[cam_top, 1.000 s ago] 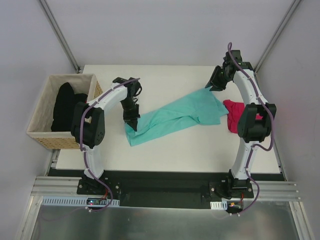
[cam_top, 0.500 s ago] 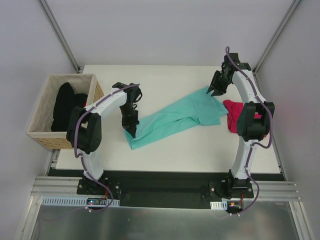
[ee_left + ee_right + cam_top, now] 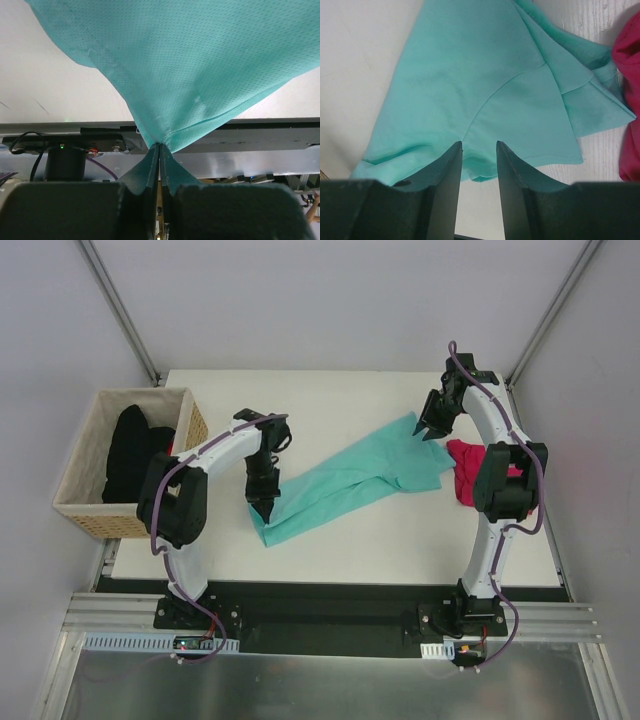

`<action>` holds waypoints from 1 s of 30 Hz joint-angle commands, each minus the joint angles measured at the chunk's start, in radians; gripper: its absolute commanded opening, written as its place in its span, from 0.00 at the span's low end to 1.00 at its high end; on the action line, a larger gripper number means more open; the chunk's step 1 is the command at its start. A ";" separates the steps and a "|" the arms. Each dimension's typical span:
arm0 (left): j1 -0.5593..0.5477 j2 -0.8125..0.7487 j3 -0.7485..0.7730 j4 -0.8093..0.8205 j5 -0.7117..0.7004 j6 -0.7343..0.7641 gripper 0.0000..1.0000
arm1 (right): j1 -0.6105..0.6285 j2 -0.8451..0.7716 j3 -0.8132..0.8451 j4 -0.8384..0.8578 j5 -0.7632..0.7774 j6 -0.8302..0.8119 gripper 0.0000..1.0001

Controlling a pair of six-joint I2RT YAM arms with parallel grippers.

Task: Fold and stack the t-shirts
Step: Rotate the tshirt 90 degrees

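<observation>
A teal t-shirt [image 3: 350, 475] lies stretched diagonally across the white table [image 3: 330, 395]. My left gripper [image 3: 262, 508] is shut on its near-left corner; in the left wrist view [image 3: 159, 146] the teal cloth [image 3: 190, 65] fans out from the closed jaws. My right gripper [image 3: 428, 435] hovers over the shirt's far-right end with jaws open; in the right wrist view [image 3: 479, 147] the cloth's edge [image 3: 485, 100] lies between and beyond the fingers. A red t-shirt [image 3: 468, 470] lies bunched beside the right arm and also shows in the right wrist view [image 3: 630, 100].
A wicker basket [image 3: 85, 512] at the table's left edge holds dark clothes [image 3: 130, 450]. A metal frame post stands at each rear corner of the table.
The left gripper has dragged the shirt's near-left corner toward the front, sliding the cloth. The right gripper has moved slightly down over the far end.
</observation>
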 commanded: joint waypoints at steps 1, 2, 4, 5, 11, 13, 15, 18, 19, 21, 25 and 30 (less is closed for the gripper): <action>-0.008 0.007 0.007 -0.072 -0.043 0.023 0.00 | -0.004 -0.019 -0.001 -0.014 0.013 -0.003 0.37; -0.009 0.010 0.008 -0.072 -0.043 0.025 0.00 | -0.004 -0.018 -0.005 -0.017 0.011 -0.001 0.37; -0.011 0.016 0.013 -0.078 -0.048 0.028 0.00 | -0.001 -0.027 -0.037 -0.010 0.015 0.002 0.37; -0.011 0.018 0.014 -0.080 -0.046 0.029 0.00 | -0.001 -0.033 -0.053 0.000 0.016 0.003 0.37; -0.021 0.038 0.028 -0.095 -0.042 0.045 0.14 | 0.001 -0.038 -0.064 0.015 0.021 0.008 0.37; -0.023 0.045 0.030 -0.097 -0.040 0.048 0.16 | 0.001 -0.027 -0.039 0.007 0.019 0.009 0.37; -0.027 0.050 0.031 -0.100 -0.039 0.051 0.18 | 0.001 -0.021 -0.025 0.003 0.018 0.011 0.37; -0.029 0.053 0.045 -0.103 -0.055 0.046 0.19 | 0.001 -0.013 -0.002 0.003 0.021 0.011 0.37; -0.028 0.054 0.053 -0.104 -0.063 0.045 0.19 | 0.001 -0.011 0.004 0.001 0.021 0.011 0.37; -0.028 0.062 0.082 -0.104 -0.063 0.037 0.19 | 0.001 0.001 0.024 -0.006 0.016 0.009 0.37; -0.029 0.080 0.148 -0.100 -0.060 0.026 0.15 | 0.001 0.015 0.038 -0.014 0.021 0.008 0.37; -0.028 0.070 0.276 -0.071 -0.088 0.014 0.11 | -0.002 0.016 0.007 -0.006 0.033 0.008 0.37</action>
